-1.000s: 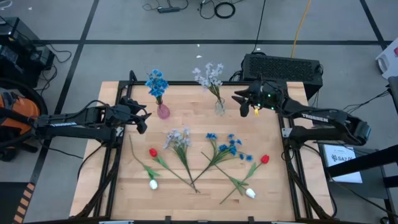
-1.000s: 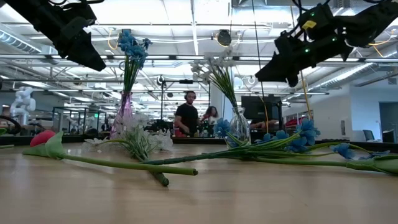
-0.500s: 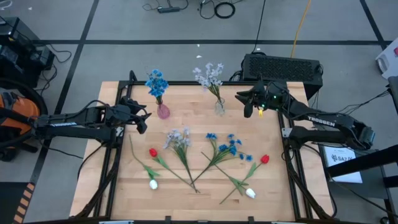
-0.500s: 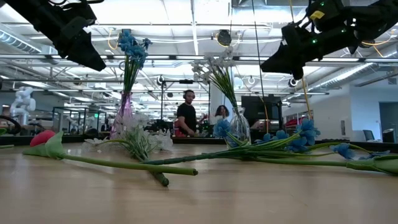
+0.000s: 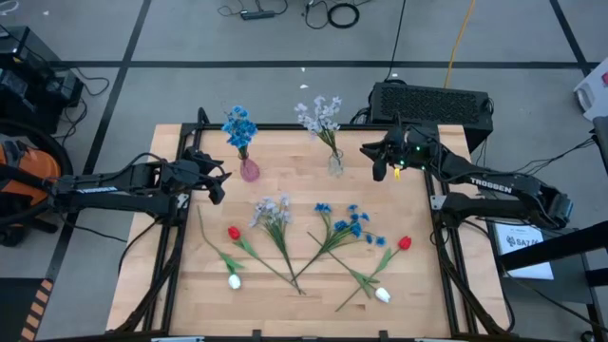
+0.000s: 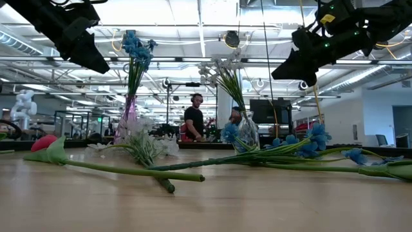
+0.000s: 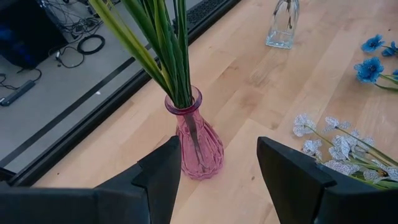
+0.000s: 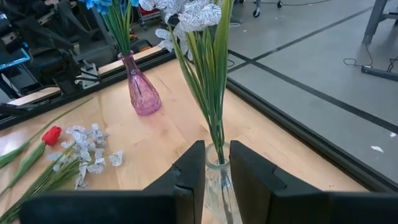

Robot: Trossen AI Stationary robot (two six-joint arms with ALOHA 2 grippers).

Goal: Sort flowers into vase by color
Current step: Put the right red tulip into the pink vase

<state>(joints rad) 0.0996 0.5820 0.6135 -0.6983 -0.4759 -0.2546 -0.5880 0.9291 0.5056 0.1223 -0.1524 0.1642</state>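
A pink vase (image 5: 249, 170) at the table's far left holds blue flowers (image 5: 239, 126). A clear vase (image 5: 335, 163) to its right holds lavender-white sprays (image 5: 318, 114). Loose flowers lie flat on the table (image 5: 418, 285): a lavender spray (image 5: 274, 211), blue clusters (image 5: 348, 224), red tulips (image 5: 234, 233) (image 5: 405, 243) and white tulips (image 5: 234, 281) (image 5: 382, 295). My left gripper (image 5: 218, 180) hangs open above the table just left of the pink vase (image 7: 199, 146). My right gripper (image 5: 377, 158) hangs right of the clear vase (image 8: 217, 186), with a narrow gap between its fingers and nothing in them.
A black box (image 5: 432, 100) stands behind the table's far right corner. Dark frame rails (image 5: 446, 247) run along the table's left and right sides. In the low view, people (image 6: 193, 119) stand in the room far beyond the table. Bare wood lies along the near edge (image 5: 304, 318).
My right gripper's fingers have drawn closer together while it stays beside the clear vase. My left arm and the flowers have kept still.
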